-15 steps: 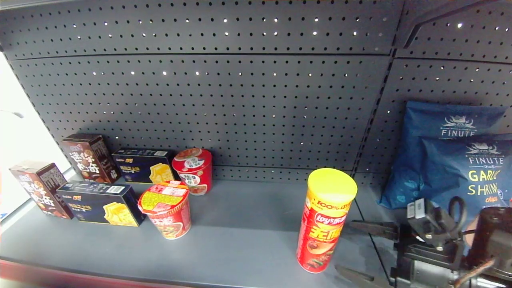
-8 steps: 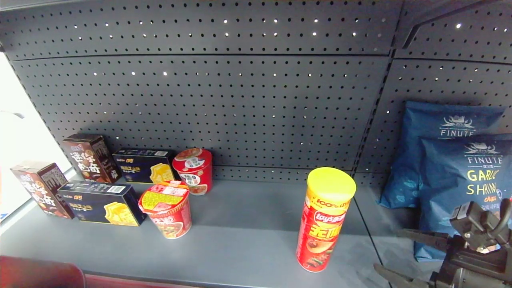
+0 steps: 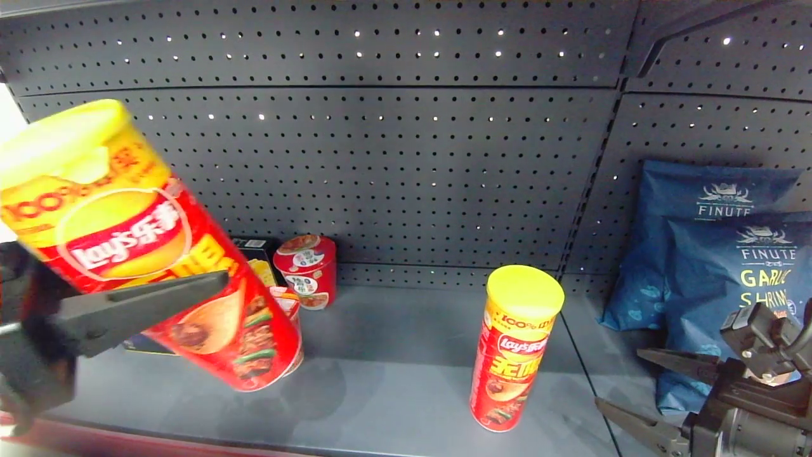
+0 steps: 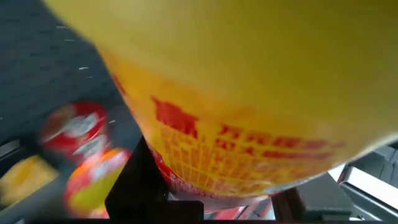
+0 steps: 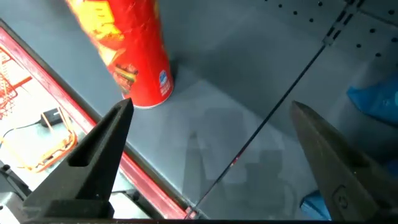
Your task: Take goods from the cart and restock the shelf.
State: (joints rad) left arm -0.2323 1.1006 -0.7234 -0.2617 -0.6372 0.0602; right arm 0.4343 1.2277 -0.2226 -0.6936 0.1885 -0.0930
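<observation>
My left gripper [image 3: 184, 293] is shut on a red chips can with a yellow lid [image 3: 143, 244], held tilted above the left part of the grey shelf [image 3: 393, 374]. One dark finger [image 3: 136, 308] crosses the can's front. In the left wrist view the can [image 4: 249, 93] looms close over a finger [image 4: 149, 186]. A second, identical can [image 3: 517, 346] stands upright at the shelf's middle right. My right gripper [image 3: 618, 377] is open and holds nothing, low to the right of that can. The right wrist view shows this can [image 5: 127, 56] beyond the open right gripper [image 5: 211, 106].
Two red noodle cups [image 3: 307, 260] and dark boxes [image 3: 254, 244] sit at the left, partly hidden behind the held can. Blue chip bags [image 3: 729, 254] lean at the far right. A perforated back panel [image 3: 393, 178] closes the shelf. A red strip [image 5: 81, 112] lines its front edge.
My left gripper has come up into the head view from the lower left with the chips can. The right gripper has drawn back to the right, away from the standing can.
</observation>
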